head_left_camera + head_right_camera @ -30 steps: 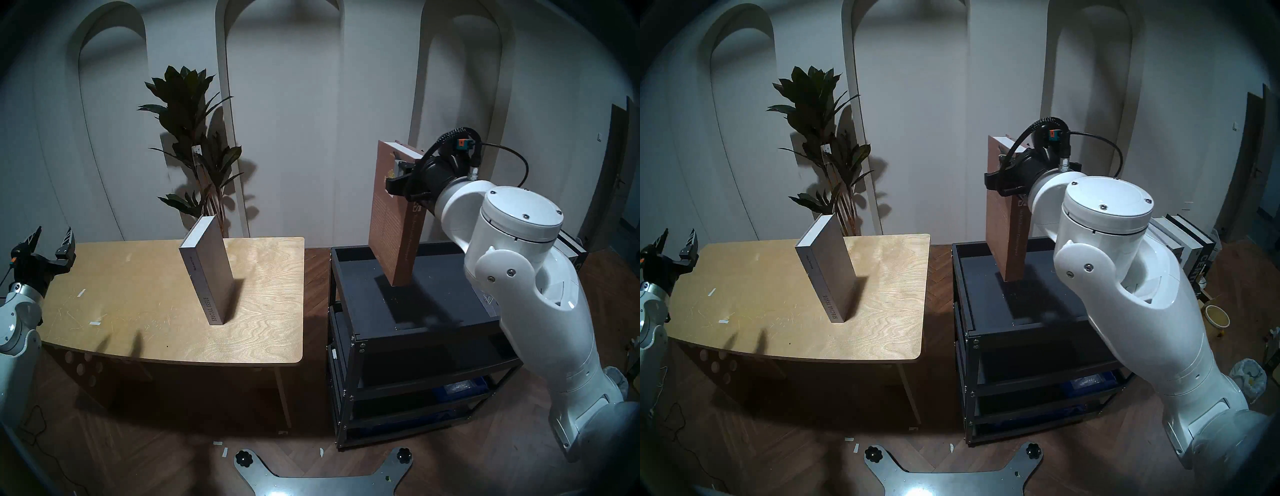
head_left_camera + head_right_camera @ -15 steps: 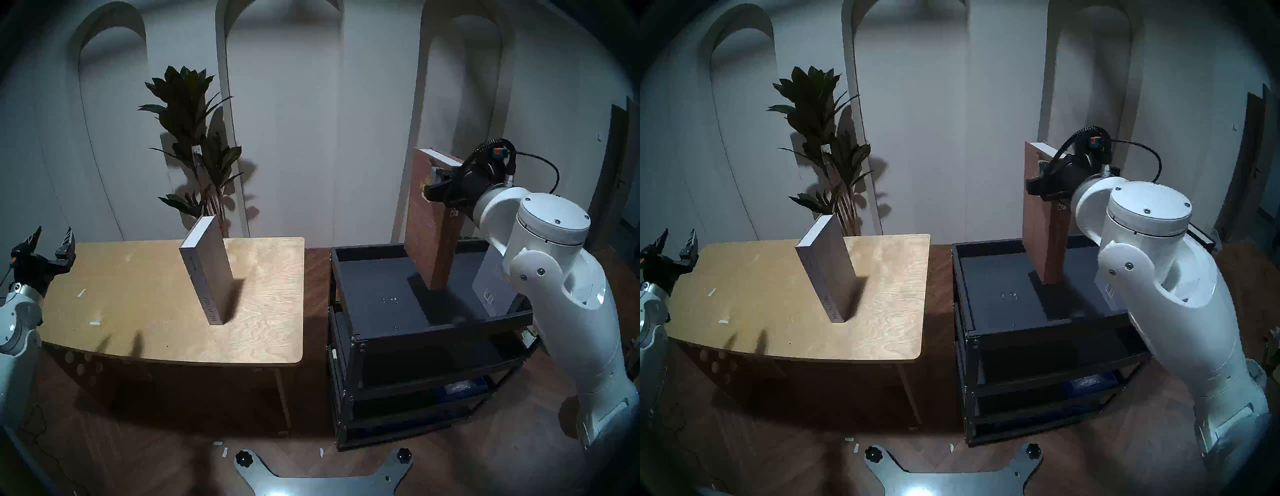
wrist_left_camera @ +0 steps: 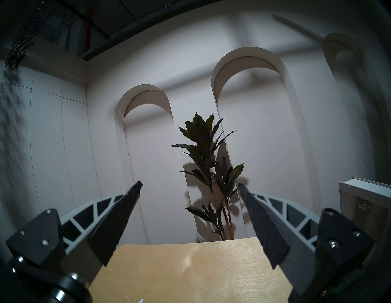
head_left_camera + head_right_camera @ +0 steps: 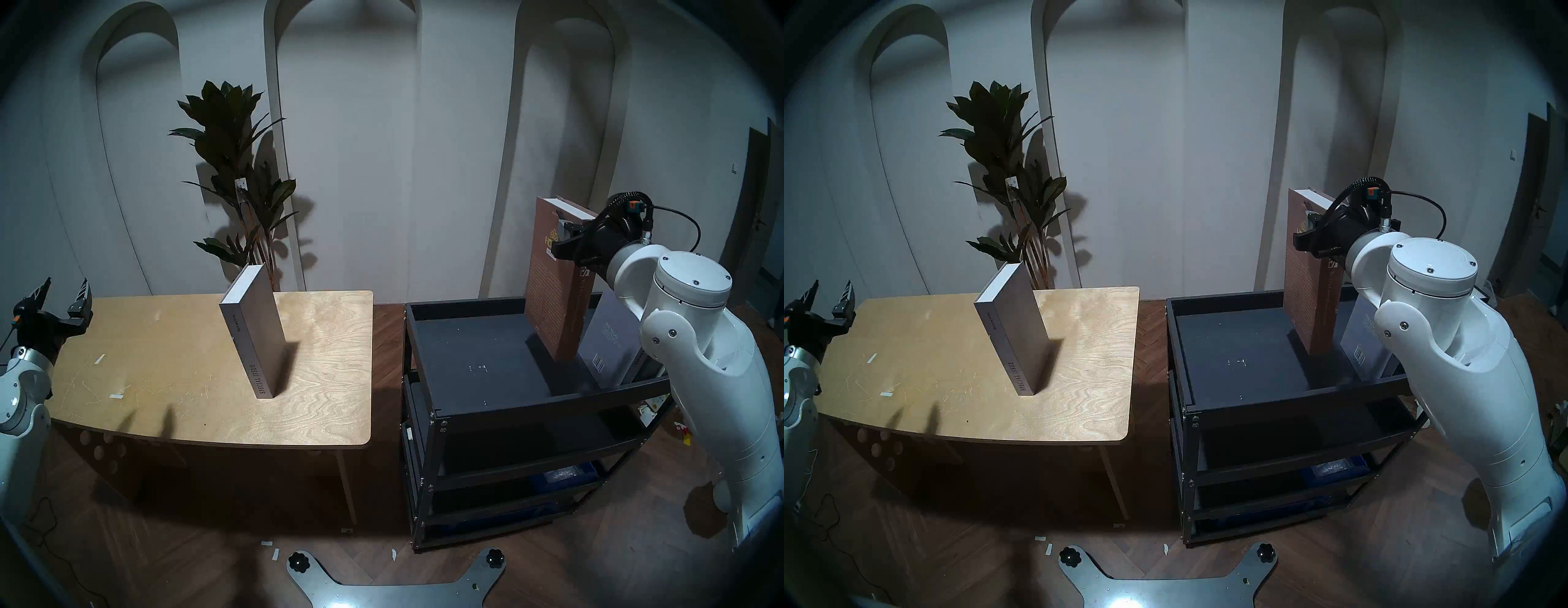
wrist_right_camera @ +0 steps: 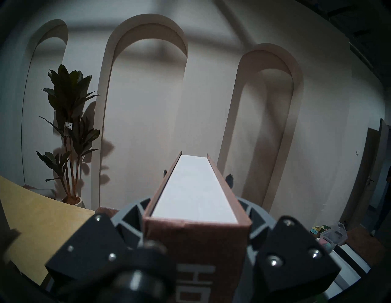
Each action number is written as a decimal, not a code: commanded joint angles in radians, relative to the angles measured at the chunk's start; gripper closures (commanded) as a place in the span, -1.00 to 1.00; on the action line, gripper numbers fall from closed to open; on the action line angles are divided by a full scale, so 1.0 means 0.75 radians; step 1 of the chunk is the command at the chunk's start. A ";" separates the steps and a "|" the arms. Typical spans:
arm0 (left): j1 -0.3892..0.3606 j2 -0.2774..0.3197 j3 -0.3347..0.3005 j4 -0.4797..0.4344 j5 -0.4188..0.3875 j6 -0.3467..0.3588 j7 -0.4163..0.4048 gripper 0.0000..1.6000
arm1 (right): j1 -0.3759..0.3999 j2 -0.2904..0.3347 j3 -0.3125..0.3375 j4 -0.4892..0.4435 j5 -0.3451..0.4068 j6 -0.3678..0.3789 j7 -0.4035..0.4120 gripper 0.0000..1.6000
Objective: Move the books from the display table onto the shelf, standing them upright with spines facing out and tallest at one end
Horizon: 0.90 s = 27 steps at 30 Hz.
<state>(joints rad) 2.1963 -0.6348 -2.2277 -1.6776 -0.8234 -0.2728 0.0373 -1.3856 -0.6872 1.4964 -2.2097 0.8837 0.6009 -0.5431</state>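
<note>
A brown book (image 4: 551, 297) (image 4: 1303, 297) (image 5: 196, 190) stands upright over the right rear of the shelf's (image 4: 466, 352) (image 4: 1229, 339) top tray. My right gripper (image 4: 566, 237) (image 4: 1310, 229) (image 5: 196, 175) is shut on its upper spine end. Its lower edge is at or just above the tray floor. Just to its right a grey-blue book (image 4: 611, 344) (image 4: 1365, 339) stands on the tray. A grey "SPECIAL ISSUE" book (image 4: 254, 331) (image 4: 1013, 327) (image 3: 364, 203) stands upright on the display table (image 4: 169, 361) (image 4: 932, 361) (image 3: 190, 270). At the table's left end my left gripper (image 4: 65, 288) (image 4: 828, 288) (image 3: 188, 186) is open and holds nothing.
A tall potted plant (image 4: 237, 170) stands behind the table against the arched wall. The rack's lower tiers hold a blue bin (image 4: 564, 473). A metal base plate (image 4: 394, 586) lies on the wooden floor in front. Small clutter lies on the floor at the far right.
My right arm has carried the brown book to the right across the shelf's top and slightly lower, up beside the grey-blue book. The left arm and the grey book have not moved.
</note>
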 commanded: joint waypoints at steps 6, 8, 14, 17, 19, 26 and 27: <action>-0.005 0.009 -0.026 -0.010 0.001 -0.001 -0.003 -1.00 | -0.154 0.052 0.116 -0.008 -0.022 -0.092 0.062 1.00; -0.005 0.009 -0.026 -0.010 0.001 -0.001 -0.003 -1.00 | -0.178 0.058 0.137 -0.007 -0.022 -0.099 0.072 1.00; -0.005 0.009 -0.026 -0.010 0.001 -0.001 -0.003 -1.00 | -0.275 0.074 0.204 -0.006 -0.034 -0.116 0.101 1.00; -0.005 0.009 -0.026 -0.010 0.001 -0.001 -0.003 -1.00 | -0.317 0.073 0.230 0.005 -0.041 -0.128 0.111 1.00; -0.005 0.009 -0.026 -0.010 0.001 -0.001 -0.003 -1.00 | -0.344 0.074 0.244 0.019 -0.050 -0.142 0.123 1.00; -0.005 0.009 -0.026 -0.010 0.001 -0.001 -0.003 -1.00 | -0.388 0.072 0.273 0.063 -0.074 -0.182 0.159 1.00; -0.005 0.009 -0.026 -0.010 0.001 -0.001 -0.003 -1.00 | -0.388 0.072 0.272 0.070 -0.078 -0.188 0.163 1.00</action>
<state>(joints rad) 2.1965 -0.6349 -2.2280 -1.6777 -0.8233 -0.2726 0.0373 -1.6408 -0.6383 1.6649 -2.1704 0.8461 0.5045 -0.4370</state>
